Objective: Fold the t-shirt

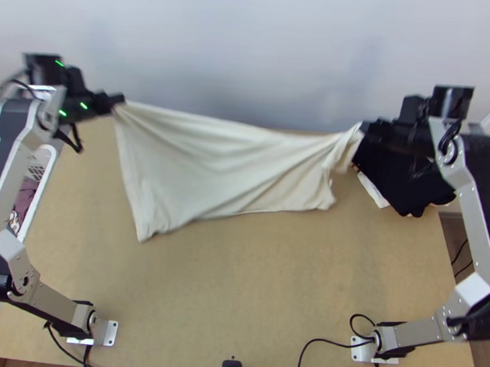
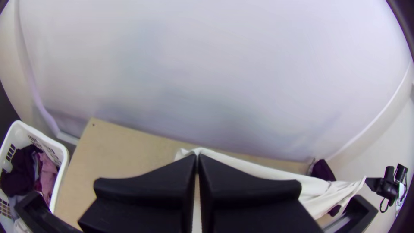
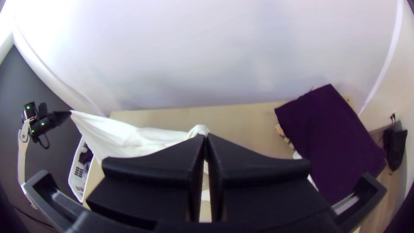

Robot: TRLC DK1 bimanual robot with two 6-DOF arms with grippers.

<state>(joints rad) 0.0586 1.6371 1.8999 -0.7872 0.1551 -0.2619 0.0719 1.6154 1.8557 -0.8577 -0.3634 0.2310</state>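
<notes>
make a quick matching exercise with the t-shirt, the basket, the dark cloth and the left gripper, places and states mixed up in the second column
Column A
1. t-shirt
2. basket
3. dark cloth
4. left gripper

Column B
a. lying at the far right corner of the table
b. fingers shut on the pale fabric, at the end nearer the laundry
c. standing beside the wooden surface, with clothes inside
d. stretched out sideways and creased, held at both ends

Right pairs
1-d
2-c
3-a
4-b
</notes>
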